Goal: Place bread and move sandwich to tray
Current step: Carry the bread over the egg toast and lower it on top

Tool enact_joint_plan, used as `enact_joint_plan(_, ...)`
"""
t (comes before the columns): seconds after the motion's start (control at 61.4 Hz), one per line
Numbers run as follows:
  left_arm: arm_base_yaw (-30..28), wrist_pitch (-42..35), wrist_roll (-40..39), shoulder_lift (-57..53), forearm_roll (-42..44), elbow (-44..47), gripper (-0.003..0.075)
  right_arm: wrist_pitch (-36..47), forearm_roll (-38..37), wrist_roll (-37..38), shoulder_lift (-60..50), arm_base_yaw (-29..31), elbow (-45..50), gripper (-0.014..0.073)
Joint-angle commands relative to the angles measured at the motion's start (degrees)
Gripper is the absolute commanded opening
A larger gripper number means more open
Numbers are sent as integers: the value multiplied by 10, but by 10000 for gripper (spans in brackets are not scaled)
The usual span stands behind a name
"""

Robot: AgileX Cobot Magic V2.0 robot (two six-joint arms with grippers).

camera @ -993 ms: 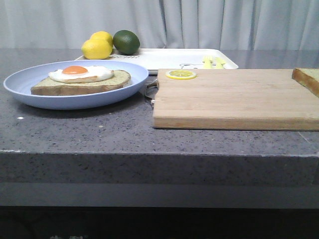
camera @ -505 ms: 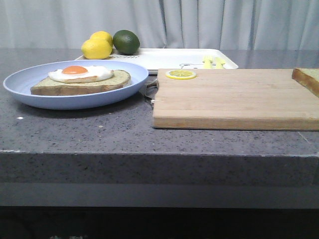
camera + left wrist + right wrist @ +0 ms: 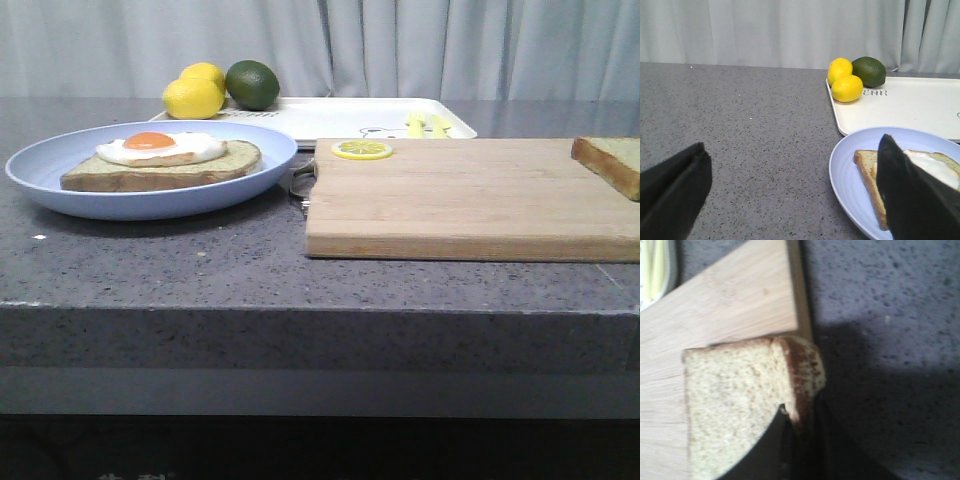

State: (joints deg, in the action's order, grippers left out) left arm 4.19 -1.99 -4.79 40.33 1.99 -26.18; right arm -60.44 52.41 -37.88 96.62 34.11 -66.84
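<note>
The bread (image 3: 608,160) lies at the far right end of the wooden cutting board (image 3: 460,200). In the right wrist view my right gripper (image 3: 801,411) is shut on the brown crust edge of the bread (image 3: 735,400), at the board's corner (image 3: 730,305). The sandwich (image 3: 160,160), toast with a fried egg, sits on the light-blue plate (image 3: 150,198) at the left. My left gripper (image 3: 792,147) is open and empty well above the counter, one finger over the plate (image 3: 850,175) and the sandwich (image 3: 867,170). The white tray (image 3: 340,115) lies behind. Neither gripper shows in the front view.
Two lemons (image 3: 195,97) and a lime (image 3: 253,84) sit at the tray's far left corner. A lemon slice (image 3: 362,149) lies on the board's back edge. Yellow pieces (image 3: 428,125) lie on the tray. The counter's front edge is near.
The bread has shifted a little to the left along the board in the front view. The plate, sandwich and tray stay where they were.
</note>
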Motion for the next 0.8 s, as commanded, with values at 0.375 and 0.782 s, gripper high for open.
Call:
enact_joint_plan(0.375,5,-48,-4,2,0,-21,639,-40,287,-8,-108,-115,-31,-109)
enact_joint_plan(0.782,5,-48,-4,2,0,-21,640,249,511,-8,-41,-529,-48,-109)
